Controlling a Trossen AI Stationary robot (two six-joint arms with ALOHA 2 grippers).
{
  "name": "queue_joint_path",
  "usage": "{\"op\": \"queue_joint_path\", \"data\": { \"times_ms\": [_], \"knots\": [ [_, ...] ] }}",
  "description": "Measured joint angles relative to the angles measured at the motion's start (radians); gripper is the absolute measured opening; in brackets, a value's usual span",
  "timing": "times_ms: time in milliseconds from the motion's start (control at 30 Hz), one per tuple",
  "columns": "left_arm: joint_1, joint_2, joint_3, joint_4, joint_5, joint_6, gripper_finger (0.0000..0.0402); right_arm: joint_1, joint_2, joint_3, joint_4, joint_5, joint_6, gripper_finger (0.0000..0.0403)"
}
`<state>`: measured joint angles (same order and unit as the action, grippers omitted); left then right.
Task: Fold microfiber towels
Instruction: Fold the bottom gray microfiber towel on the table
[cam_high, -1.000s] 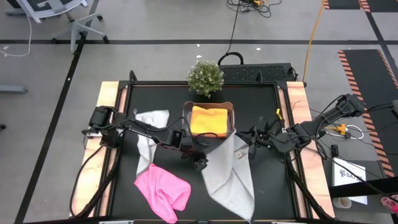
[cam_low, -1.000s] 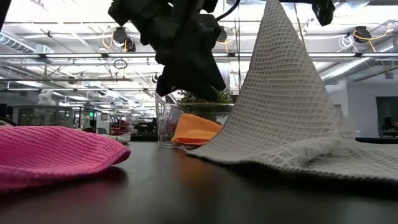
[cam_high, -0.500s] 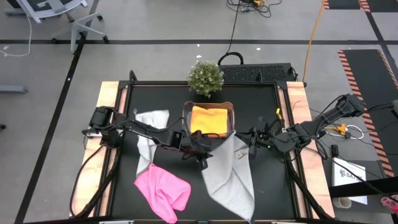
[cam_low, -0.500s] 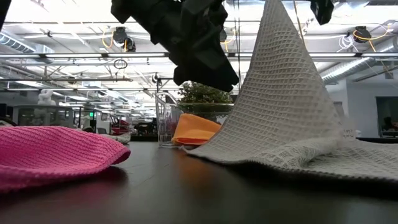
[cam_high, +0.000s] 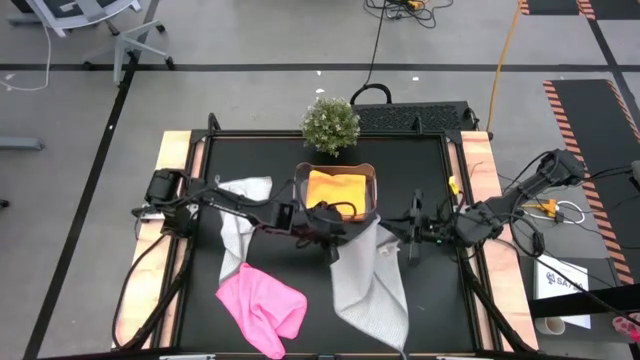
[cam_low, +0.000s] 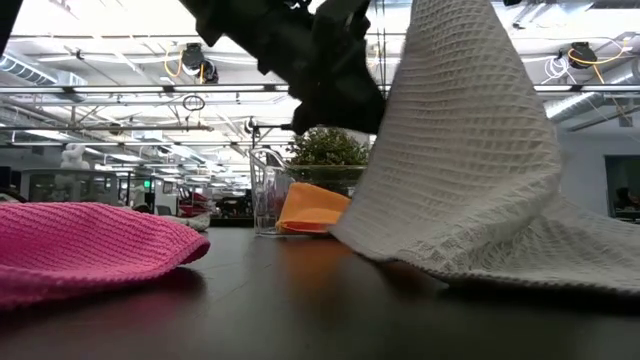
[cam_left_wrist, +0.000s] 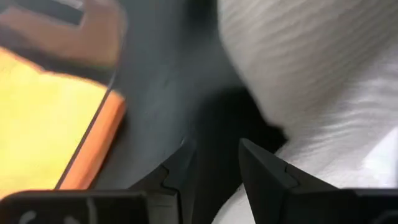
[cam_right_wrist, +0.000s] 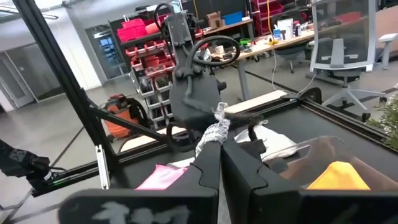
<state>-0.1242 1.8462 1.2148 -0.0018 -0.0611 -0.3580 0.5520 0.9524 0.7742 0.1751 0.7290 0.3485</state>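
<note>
Nearest me, the pink towel (cam_high: 262, 308) lies crumpled at the front of the table, well left of the big grey towel (cam_high: 372, 290), which trails flat toward the front edge. Its far corner is up in the air, pinched in the right gripper (cam_high: 416, 228), fingers clamped together on the cloth, just right of the tub (cam_high: 372, 190). The left gripper (cam_high: 333, 243) hangs just in front of the tub at the towel's left edge, fingers apart, nothing between them that I can see. Behind it, left of the tub, the second grey towel (cam_high: 236, 215) lies spread out, and the orange towel (cam_high: 335, 190) sits folded inside the tub.

To do this fold well, I'd say the left gripper wants a clean grab on the other far corner, level with the right one, so both carry the edge forward evenly without dragging cloth into the tub.

From above, the towel looks almost flat. The low view shows the grey towel (cam_low: 470, 160) rising like a tent. The right wrist view alone shows the corner tuft (cam_right_wrist: 214, 129) poking past the closed fingers. The left wrist view shows its fingers (cam_left_wrist: 264, 165) parted, cloth beside them.
</note>
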Motion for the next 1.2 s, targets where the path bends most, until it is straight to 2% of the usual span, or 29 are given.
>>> {"op": "queue_joint_path", "data": {
  "times_ms": [133,267,667,933,1200],
  "knots": [
    [0.001,0.000,0.000,0.051,0.127,-0.003,0.0120,0.000,0.000,0.000,0.000,0.002,-0.021,0.0000],
    [-0.007,0.000,0.000,0.010,0.217,0.012,0.0120,0.000,0.000,0.000,0.000,0.002,-0.028,0.0000],
    [0.004,0.000,0.000,-0.219,0.286,0.040,0.0120,0.000,0.000,0.000,-0.002,0.002,-0.022,0.0000],
    [0.060,-0.034,0.000,-0.222,0.381,0.010,0.0120,0.000,0.000,0.000,-0.047,0.002,0.015,0.0000],
    [0.069,-0.072,0.000,-0.187,0.427,0.039,0.0120,-0.001,0.000,0.000,-0.074,0.015,0.036,0.0000]
  ]
}}
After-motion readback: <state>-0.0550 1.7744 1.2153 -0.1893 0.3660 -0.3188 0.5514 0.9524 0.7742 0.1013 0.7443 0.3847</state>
